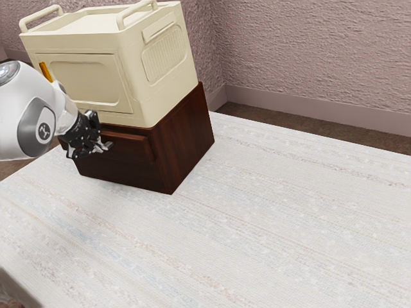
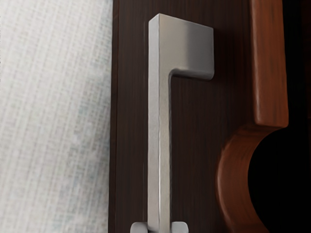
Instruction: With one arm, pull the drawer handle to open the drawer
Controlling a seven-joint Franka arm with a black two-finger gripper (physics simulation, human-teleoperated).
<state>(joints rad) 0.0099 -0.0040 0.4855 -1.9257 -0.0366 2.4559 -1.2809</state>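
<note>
Basically, cream box sits on wood cabinet; jaws pinching metal handle, drawer contents hidden.

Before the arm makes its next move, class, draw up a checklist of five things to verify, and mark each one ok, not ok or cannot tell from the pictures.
1. Gripper is at the handle: ok.
2. Fingers meet the handle from both sides: ok, one against each side.
3. Handle is joined to the drawer front: ok at the end that shows; cannot tell at the other.
4. Drawer has started to come out: cannot tell; the arm hides part of the front.
5. Cream box on the dark cabinet is fixed against sliding: cannot tell.
</note>
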